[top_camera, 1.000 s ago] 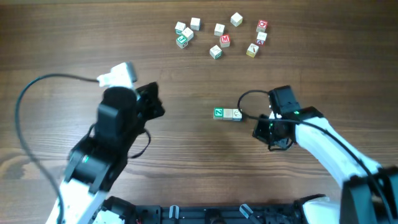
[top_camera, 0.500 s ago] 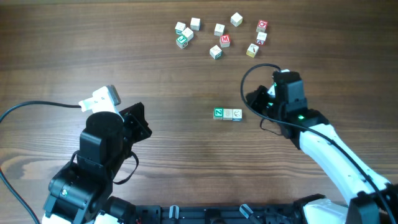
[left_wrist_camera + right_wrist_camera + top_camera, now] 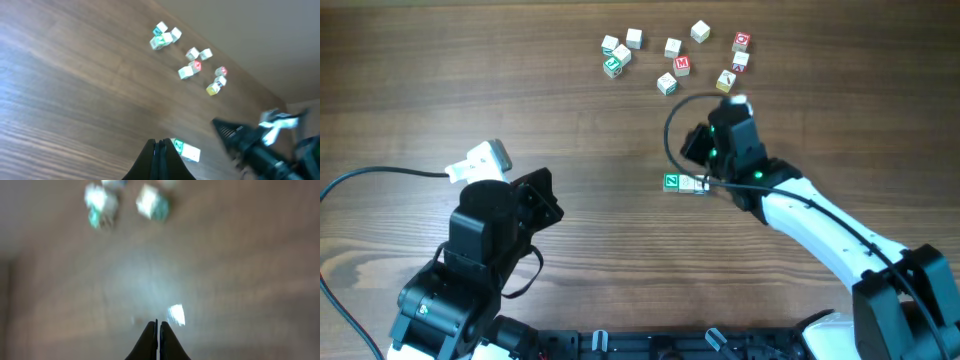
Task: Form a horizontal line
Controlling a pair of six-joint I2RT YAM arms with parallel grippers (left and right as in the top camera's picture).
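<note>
My left gripper [image 3: 159, 148] is closed on nothing at the near left. My right gripper [image 3: 158, 328] looks closed and empty too, though its view is blurred. The green cube [image 3: 672, 181], beige cube [image 3: 687, 183] and blue-trimmed cube [image 3: 701, 186] sit touching in a left-to-right row, just beside my right gripper.

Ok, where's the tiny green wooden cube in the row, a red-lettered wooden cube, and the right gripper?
tiny green wooden cube [image 3: 672, 181]: overhead view, top face.
red-lettered wooden cube [image 3: 683, 64]: overhead view, top face.
right gripper [image 3: 158, 326]: right wrist view, between shut fingertips.
</note>
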